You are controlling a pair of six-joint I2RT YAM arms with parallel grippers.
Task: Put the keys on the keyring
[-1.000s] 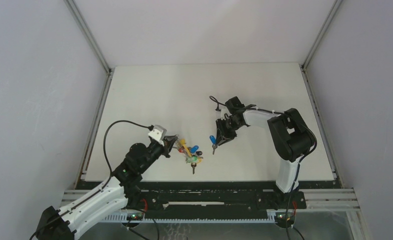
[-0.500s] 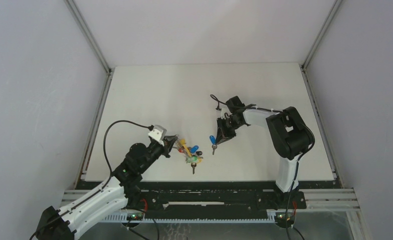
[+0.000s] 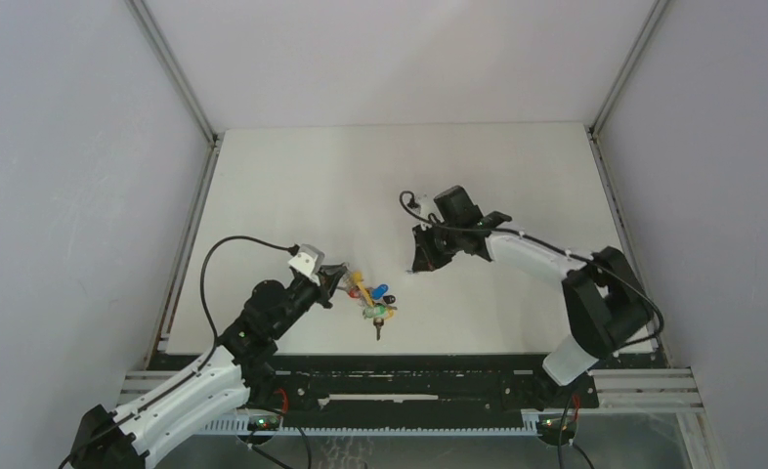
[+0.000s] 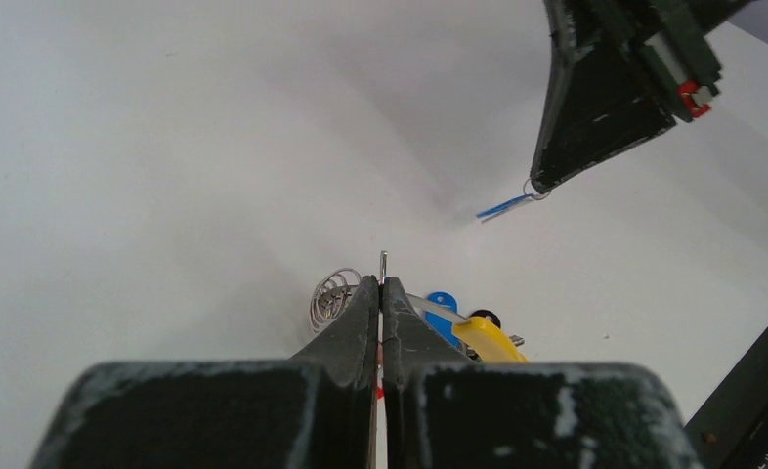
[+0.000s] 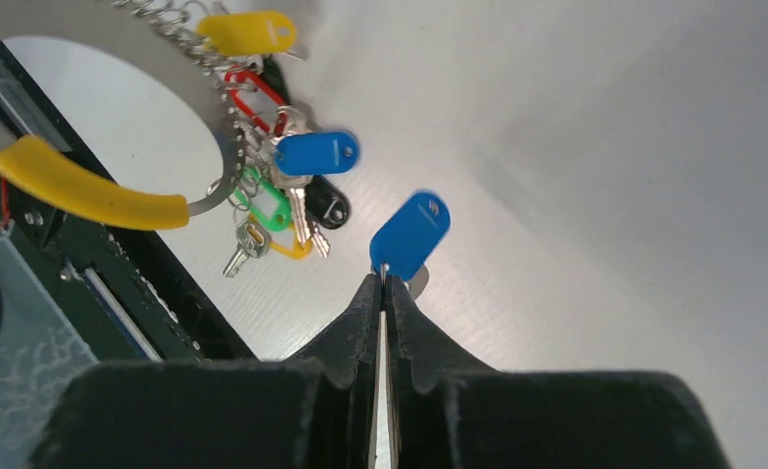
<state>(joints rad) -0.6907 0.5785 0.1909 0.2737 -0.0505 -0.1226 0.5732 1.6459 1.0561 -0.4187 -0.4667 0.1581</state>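
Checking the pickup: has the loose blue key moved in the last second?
Yes. The blue key, pinched in the right gripper's shut jaws, has left its spot right of the key bunch: lifted off the table, slightly toward its far edge.

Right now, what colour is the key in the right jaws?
Blue: key clearest in right wrist view.
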